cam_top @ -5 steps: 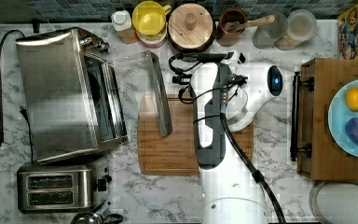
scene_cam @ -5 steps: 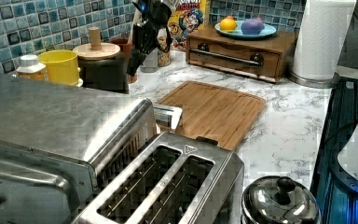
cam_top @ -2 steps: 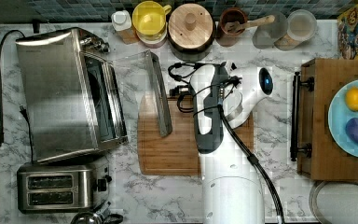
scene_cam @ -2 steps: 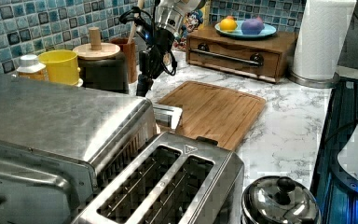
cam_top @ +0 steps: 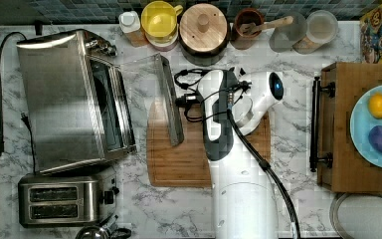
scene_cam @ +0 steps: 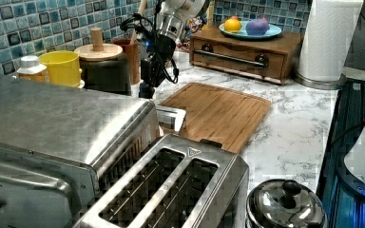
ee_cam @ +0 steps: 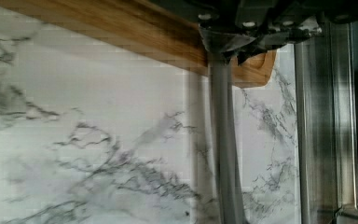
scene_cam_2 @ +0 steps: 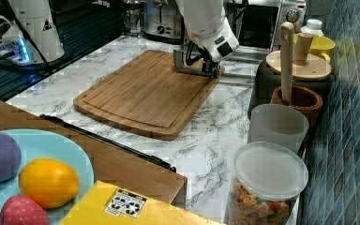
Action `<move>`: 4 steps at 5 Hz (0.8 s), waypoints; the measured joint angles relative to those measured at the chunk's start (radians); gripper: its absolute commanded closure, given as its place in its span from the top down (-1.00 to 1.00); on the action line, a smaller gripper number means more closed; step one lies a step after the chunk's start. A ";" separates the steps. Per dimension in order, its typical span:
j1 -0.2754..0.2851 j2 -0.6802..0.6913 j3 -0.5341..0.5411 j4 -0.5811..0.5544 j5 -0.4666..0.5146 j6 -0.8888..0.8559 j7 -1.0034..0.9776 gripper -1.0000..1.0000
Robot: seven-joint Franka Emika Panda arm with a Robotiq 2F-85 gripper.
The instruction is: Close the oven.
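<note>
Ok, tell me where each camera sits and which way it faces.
Top view: overhead, straight down on the counter; white arm over the cutting board.
Left view: behind the oven, facing the arm.
Right view: beside the fruit plate, facing the oven door's handle.
Wrist view: on the arm, facing that handle.
All show the cutting board.

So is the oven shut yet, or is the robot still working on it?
Not shut yet. The oven has its glass door folded down flat over the cutting board. The gripper is right beside the door's handle. Swinging the door up remains.
</note>
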 measured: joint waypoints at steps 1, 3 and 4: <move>0.002 0.015 0.024 -0.001 0.016 0.002 0.000 -1.00; -0.010 0.020 0.029 0.012 0.021 -0.048 0.000 -1.00; -0.027 0.031 0.028 0.040 0.008 -0.116 0.000 -1.00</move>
